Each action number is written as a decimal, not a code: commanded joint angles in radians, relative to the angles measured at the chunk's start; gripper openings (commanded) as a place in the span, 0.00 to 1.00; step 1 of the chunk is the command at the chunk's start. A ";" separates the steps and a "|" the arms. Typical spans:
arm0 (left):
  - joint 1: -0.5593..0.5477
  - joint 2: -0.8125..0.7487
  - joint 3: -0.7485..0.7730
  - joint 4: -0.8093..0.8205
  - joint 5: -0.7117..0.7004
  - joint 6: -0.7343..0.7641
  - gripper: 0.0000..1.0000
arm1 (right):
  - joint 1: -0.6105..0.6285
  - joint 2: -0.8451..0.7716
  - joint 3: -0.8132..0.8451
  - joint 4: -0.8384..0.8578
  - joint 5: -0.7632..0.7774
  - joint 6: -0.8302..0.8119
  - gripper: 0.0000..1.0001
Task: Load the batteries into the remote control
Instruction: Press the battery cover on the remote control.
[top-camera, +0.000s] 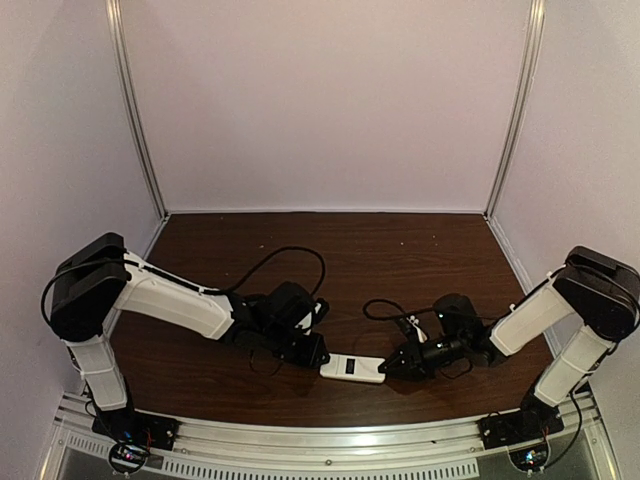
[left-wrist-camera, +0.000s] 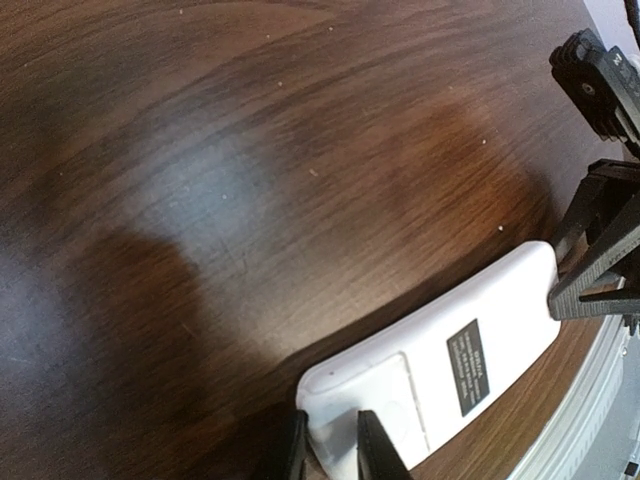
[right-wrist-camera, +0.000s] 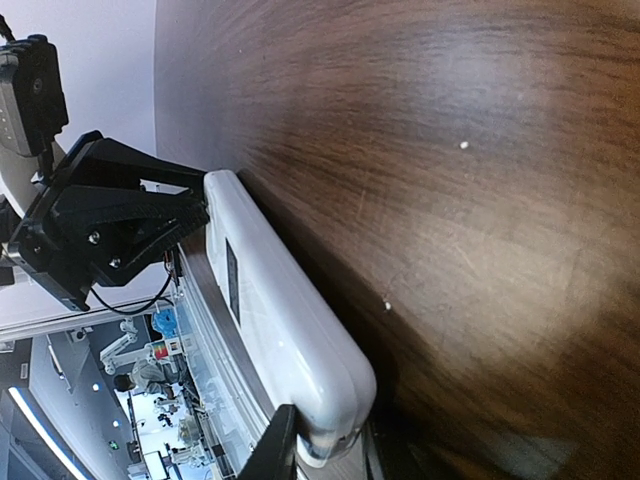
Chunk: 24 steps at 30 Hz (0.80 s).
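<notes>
The remote control (top-camera: 352, 368) lies flat with its white back up near the table's front edge, a dark label (left-wrist-camera: 468, 366) on it. My left gripper (top-camera: 318, 355) is at its left end. In the left wrist view the left gripper (left-wrist-camera: 330, 445) has the remote control (left-wrist-camera: 450, 350) by one corner, a finger on each side. My right gripper (top-camera: 388, 368) holds the opposite end. In the right wrist view the right gripper (right-wrist-camera: 320, 450) pinches the rounded tip of the remote control (right-wrist-camera: 270, 310). The batteries are out of view.
The dark wooden table (top-camera: 400, 260) is walled in by pale panels at the back and sides. A metal rail (top-camera: 330, 440) runs along the front edge just in front of the remote. Black cables (top-camera: 290, 255) loop over the table behind both wrists.
</notes>
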 joint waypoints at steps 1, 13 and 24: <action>-0.098 0.079 -0.027 0.074 0.177 0.001 0.18 | 0.078 0.029 0.003 0.033 0.039 -0.030 0.22; -0.138 0.155 0.001 0.258 0.362 0.012 0.11 | 0.099 0.060 0.009 0.127 0.030 0.025 0.18; -0.159 0.173 0.015 0.308 0.401 0.006 0.07 | 0.135 0.097 0.051 0.154 0.055 0.049 0.17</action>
